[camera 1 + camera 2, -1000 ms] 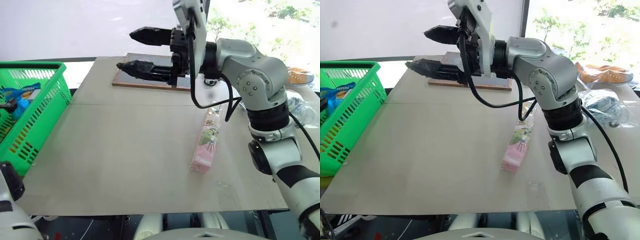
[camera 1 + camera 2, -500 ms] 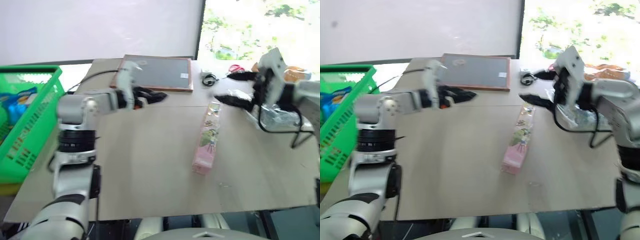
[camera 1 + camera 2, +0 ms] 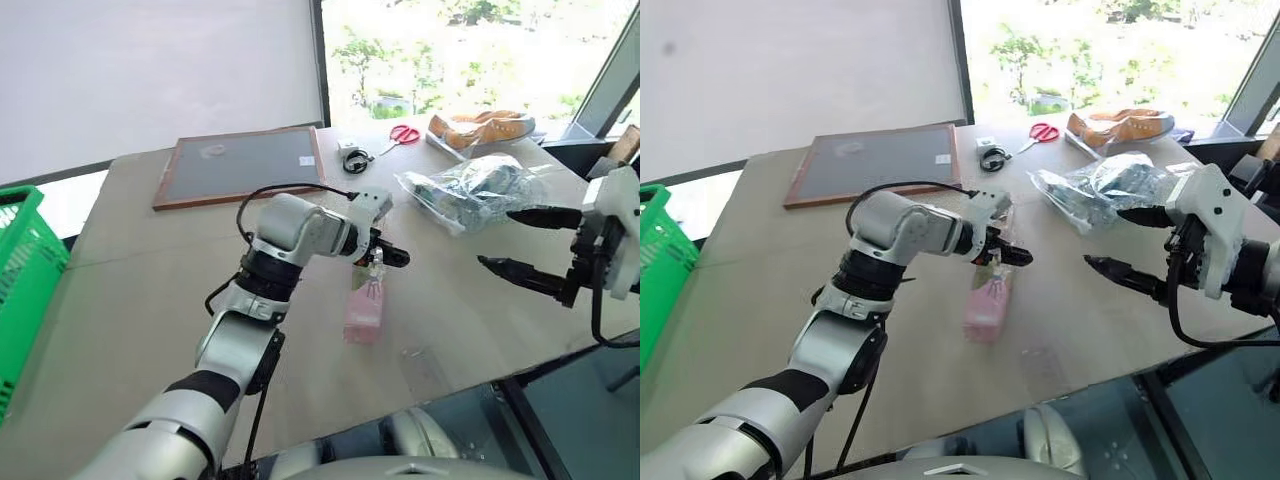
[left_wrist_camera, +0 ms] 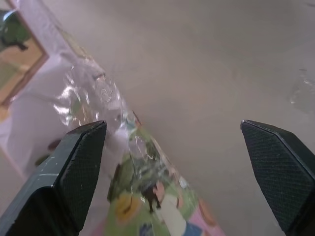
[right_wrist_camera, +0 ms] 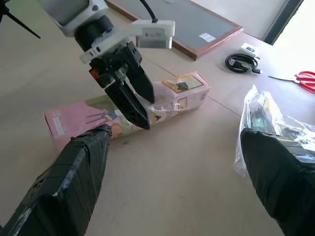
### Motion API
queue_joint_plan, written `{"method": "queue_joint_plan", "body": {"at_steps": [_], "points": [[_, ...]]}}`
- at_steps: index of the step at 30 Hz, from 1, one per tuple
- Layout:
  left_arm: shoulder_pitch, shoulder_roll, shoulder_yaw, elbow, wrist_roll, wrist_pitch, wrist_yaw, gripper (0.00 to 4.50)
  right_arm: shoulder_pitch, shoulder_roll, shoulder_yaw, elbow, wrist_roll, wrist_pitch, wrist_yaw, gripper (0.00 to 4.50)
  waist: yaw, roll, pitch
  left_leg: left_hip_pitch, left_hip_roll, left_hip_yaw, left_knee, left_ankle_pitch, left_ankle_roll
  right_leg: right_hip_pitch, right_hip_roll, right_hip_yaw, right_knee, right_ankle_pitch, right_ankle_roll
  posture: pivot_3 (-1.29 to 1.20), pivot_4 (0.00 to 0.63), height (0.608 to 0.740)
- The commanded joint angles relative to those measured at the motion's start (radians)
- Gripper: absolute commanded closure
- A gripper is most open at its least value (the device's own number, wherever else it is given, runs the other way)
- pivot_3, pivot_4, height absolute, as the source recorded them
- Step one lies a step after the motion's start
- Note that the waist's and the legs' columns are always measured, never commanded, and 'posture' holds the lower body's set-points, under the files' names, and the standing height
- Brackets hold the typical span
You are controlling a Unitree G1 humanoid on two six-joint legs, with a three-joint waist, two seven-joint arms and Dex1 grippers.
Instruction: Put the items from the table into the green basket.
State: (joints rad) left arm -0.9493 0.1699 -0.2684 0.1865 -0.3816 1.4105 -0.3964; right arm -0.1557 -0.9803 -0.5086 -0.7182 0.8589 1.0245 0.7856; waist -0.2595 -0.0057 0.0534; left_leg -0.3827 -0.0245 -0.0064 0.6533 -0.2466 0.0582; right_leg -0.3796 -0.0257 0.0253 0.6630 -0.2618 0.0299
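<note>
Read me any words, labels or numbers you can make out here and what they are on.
None can be read.
Pink box: printed pictures and marks, too small to read.
Framed board: small white sticker, too blurred.
Left claw: white label on its mount, illegible.

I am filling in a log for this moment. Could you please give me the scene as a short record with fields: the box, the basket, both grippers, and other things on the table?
box: long clear box with pink base, lying flat on the table
basket: green basket at the table's left edge
left gripper: left gripper open, fingers over the box, not closed on it
right gripper: right gripper open, apart from the box, holding nothing
other things: framed dark board, red scissors, plastic bag, black cable
</note>
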Motion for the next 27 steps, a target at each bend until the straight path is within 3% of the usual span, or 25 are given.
{"method": "queue_joint_plan", "body": {"at_steps": [1,12,27], "points": [[-0.009,0.02,-0.073,-0.02,0.058,-0.016,0.025,0.02,0.008,-0.002,-0.056,-0.041,0.051,0.009,-0.041,0.0,-0.007,0.0,0.0,0.0,-0.001,0.001,0.0,-0.001,0.002,0.0,-0.001,0.001,-0.001,0.0,0.001,-0.44,0.078,0.74],[-0.033,0.06,0.024,-0.21,0.063,0.112,0.071,0.02,0.043,-0.024,-0.08,-0.071,0.18,-0.004,-0.073,0.0,-0.032,-0.001,0.02,0.0,-0.002,0.002,0.001,-0.004,0.003,0.0,-0.002,0.002,-0.001,-0.004,0.007,-0.42,0.082,0.74],[0.076,0.009,0.0,-0.141,0.122,0.069,0.142,0.02,0.11,-0.103,-0.067,-0.027,0.119,-0.086,-0.002,0.0,-0.026,-0.001,0.022,0.0,-0.004,0.002,0.001,-0.006,0.003,0.0,-0.004,0.002,-0.002,-0.005,0.01,-0.4,0.062,0.74]]}}
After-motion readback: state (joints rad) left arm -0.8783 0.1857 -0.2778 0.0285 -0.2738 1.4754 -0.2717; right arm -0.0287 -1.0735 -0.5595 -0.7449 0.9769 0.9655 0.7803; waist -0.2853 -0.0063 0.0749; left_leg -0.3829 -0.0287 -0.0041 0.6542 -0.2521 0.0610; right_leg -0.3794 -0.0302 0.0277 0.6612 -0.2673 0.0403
